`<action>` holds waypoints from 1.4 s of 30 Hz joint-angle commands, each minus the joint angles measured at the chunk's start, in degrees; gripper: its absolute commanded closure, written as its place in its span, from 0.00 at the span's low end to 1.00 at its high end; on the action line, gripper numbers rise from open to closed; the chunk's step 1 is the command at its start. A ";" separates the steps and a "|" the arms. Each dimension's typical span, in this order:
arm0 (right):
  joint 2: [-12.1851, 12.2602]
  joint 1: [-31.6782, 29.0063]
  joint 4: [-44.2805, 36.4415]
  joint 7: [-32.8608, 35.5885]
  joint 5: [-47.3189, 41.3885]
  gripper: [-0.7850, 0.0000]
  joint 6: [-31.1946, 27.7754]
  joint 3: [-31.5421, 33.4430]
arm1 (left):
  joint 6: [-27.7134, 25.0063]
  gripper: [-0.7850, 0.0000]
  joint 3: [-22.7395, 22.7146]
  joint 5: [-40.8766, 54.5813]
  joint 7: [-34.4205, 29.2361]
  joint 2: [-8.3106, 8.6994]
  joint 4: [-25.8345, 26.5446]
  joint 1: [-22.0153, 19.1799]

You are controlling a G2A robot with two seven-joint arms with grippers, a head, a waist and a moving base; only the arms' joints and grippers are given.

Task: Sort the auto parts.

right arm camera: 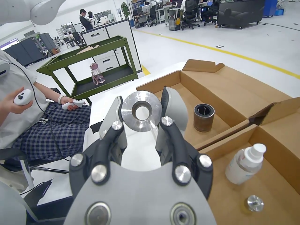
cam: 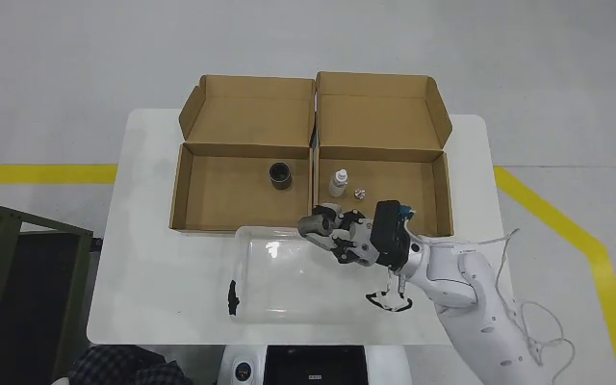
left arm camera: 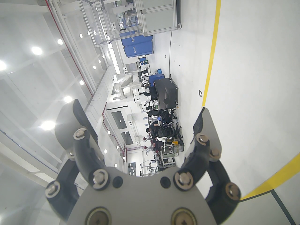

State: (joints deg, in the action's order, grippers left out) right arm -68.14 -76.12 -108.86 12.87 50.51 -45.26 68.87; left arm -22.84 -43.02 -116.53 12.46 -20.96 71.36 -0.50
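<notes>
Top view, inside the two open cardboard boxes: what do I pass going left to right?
dark cylindrical bushing → white spray bottle → small silver metal cap

Two open cardboard boxes stand on the one worktop (cam: 144, 241). The right box (cam: 404, 188) holds the single white bottle (cam: 339, 182), and the left box (cam: 221, 188) adjoins it on the bottle's left.

There are three metal parts:
- one dark sleeve (cam: 280, 175), left of the bottle;
- one small silver knob (cam: 360, 192), just beside the bottle on its right;
- one bright ring (right arm camera: 150, 121), nearer the robot than the bottle and clamped in the right tool (right arm camera: 142, 97).

One clear tub (cam: 279, 279) lies on the robot's side of the bottle.

There are two tools; the left tool (left arm camera: 140, 106) is spread apart.
</notes>
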 commanded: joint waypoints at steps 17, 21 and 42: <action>-0.28 3.44 3.18 -0.58 4.30 1.00 4.32 -3.34 | 0.00 0.00 0.00 0.00 0.00 0.00 0.00 0.00; -0.59 5.50 4.13 0.05 6.38 1.00 6.07 -5.08 | 0.00 0.00 0.00 0.00 0.00 0.00 0.00 0.00; -3.43 19.69 12.85 7.34 15.11 1.00 14.37 -16.25 | 0.00 0.00 0.00 0.00 0.00 0.00 0.00 0.00</action>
State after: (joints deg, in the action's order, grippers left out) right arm -71.39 -57.34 -96.67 19.66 65.11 -31.13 53.27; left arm -22.84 -43.02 -116.53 12.46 -20.96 71.36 -0.50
